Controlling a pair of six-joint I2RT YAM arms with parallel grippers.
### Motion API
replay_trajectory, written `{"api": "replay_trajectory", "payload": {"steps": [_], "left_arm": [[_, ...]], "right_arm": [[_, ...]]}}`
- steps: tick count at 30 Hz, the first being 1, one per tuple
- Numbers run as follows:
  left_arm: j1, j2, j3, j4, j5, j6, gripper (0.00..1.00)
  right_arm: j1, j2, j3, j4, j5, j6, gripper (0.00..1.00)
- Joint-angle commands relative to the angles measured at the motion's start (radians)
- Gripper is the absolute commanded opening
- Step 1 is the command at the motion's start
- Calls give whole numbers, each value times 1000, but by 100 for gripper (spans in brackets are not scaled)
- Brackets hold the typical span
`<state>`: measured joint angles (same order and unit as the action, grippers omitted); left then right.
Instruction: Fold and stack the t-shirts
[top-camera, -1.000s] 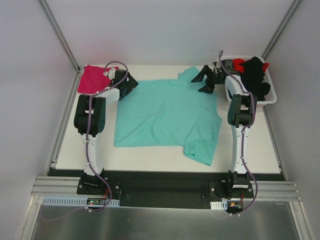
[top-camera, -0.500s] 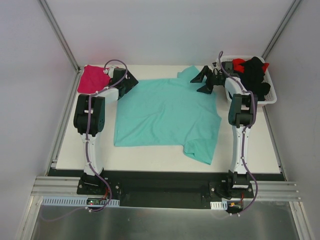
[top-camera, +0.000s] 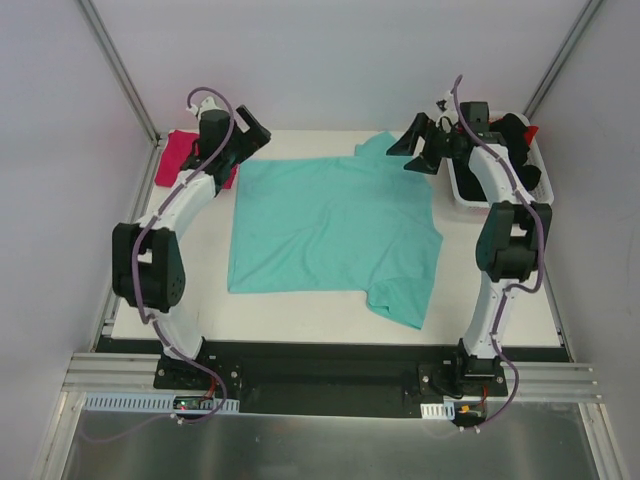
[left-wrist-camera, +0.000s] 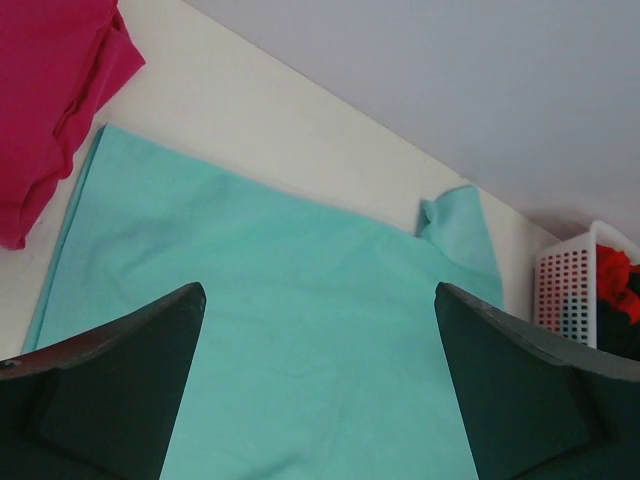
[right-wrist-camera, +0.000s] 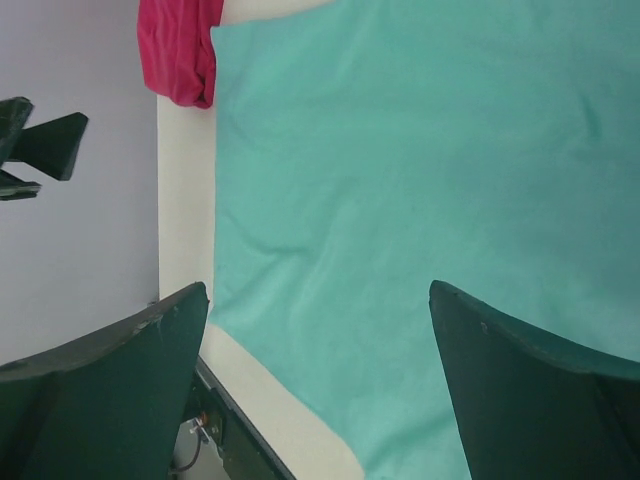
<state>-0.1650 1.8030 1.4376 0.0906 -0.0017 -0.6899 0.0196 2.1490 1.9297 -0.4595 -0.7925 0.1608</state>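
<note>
Teal cloth, the t-shirt (top-camera: 330, 225), lay spread flat over the middle of the table (top-camera: 300, 312), one sleeve reaching the far edge and the other crumpled toward the near right. The magenta-pink t-shirt (top-camera: 178, 155) sat folded in the far left corner. The left gripper (top-camera: 252, 143) hung above the teal shirt's far left corner, jaws spread wide and holding nothing. The right gripper (top-camera: 402, 155) hung over the far sleeve, equally wide and empty. Black garments (top-camera: 525, 172) and a red one (top-camera: 530, 131) filled the white basket (top-camera: 462, 188) at the far right corner.
</note>
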Motion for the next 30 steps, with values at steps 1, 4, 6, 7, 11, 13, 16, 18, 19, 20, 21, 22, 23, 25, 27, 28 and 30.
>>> {"api": "replay_trajectory", "payload": {"steps": [1, 4, 6, 7, 11, 13, 16, 18, 19, 20, 21, 22, 23, 25, 27, 28, 30], "left_arm": [[-24, -157, -103, -195, 28, -13, 99], [-45, -276, -254, -262, 14, -48, 99], [-56, -333, -390, -272, 11, -71, 99], [-59, -388, -437, -272, 17, -86, 99], [-93, -531, -612, -299, 11, -134, 98], [-102, -603, -678, -347, 12, -143, 97], [-111, -683, -729, -425, 8, -151, 97], [-114, -721, -758, -448, 6, -148, 97], [-114, -753, -764, -477, -19, -146, 97], [-114, -769, -772, -486, -26, -145, 97], [-114, -781, -786, -500, -30, -145, 97], [-114, -804, -792, -506, -34, -145, 97], [-114, -814, -798, -521, -34, -146, 97], [-114, -833, -815, -534, -37, -151, 97], [-116, -844, -827, -548, -40, -152, 96], [-116, -850, -830, -552, -41, -155, 96], [-119, -850, -836, -569, -55, -155, 96]], "right_arm": [[45, -223, -199, -82, 96, -69, 96], [74, -332, -361, -151, 209, -125, 96], [74, -408, -536, -142, 255, -107, 96], [74, -449, -591, -122, 307, -101, 96], [68, -679, -840, -107, 394, -73, 96], [68, -750, -953, -107, 426, -58, 96], [66, -891, -1073, -114, 461, -29, 97], [68, -987, -1120, -131, 469, -14, 99], [68, -1014, -1138, -137, 479, -14, 99], [66, -1043, -1169, -143, 481, -12, 97], [66, -1087, -1179, -165, 486, -9, 95], [66, -1113, -1192, -171, 489, -4, 94], [66, -1135, -1212, -182, 496, -3, 93], [66, -1204, -1227, -217, 533, 0, 91], [66, -1241, -1252, -244, 550, 5, 90], [66, -1265, -1261, -251, 553, 8, 89], [65, -1285, -1290, -271, 567, 25, 86]]}}
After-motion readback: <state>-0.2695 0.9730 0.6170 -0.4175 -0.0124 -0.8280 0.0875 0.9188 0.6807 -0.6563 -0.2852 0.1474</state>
